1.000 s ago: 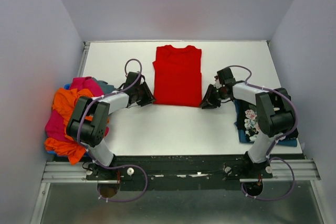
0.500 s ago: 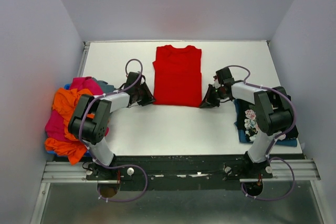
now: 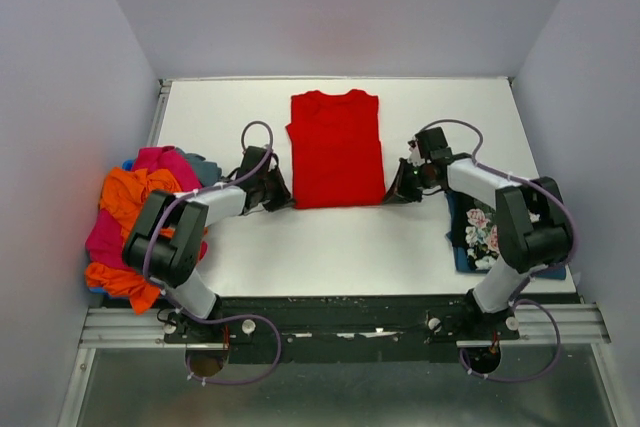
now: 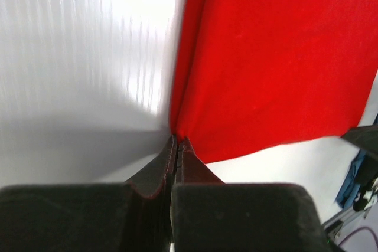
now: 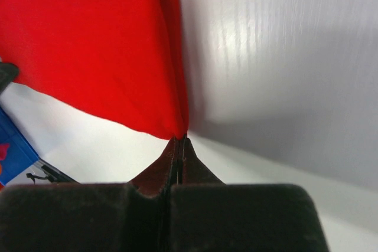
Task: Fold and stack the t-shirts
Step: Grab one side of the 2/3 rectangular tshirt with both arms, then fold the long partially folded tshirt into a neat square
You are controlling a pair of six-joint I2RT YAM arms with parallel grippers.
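A bright red t-shirt (image 3: 336, 152) lies folded into a long rectangle in the middle of the white table, collar towards the back. My left gripper (image 3: 283, 201) is at its near left corner, with the jaws pressed together on the cloth edge (image 4: 184, 129). At the near right corner, my right gripper (image 3: 392, 197) is likewise shut, pinching the red corner (image 5: 177, 127). Both grippers sit low on the table. In the left wrist view the left gripper (image 4: 177, 141) meets the red shirt (image 4: 277, 57). In the right wrist view the right gripper (image 5: 180, 140) meets the same shirt (image 5: 88, 39).
A loose heap of t-shirts lies at the table's left edge: orange (image 3: 125, 202), magenta-pink (image 3: 160, 160) and teal-grey (image 3: 206, 165). A black floral t-shirt (image 3: 480, 232) rests on a blue one (image 3: 465, 259) under the right arm. Pale walls enclose the table (image 3: 330, 242) on three sides.
Both grippers went from partly open to shut on the red shirt's near corners. The shirt's near edge has shifted slightly, and the shirt now looks straighter.
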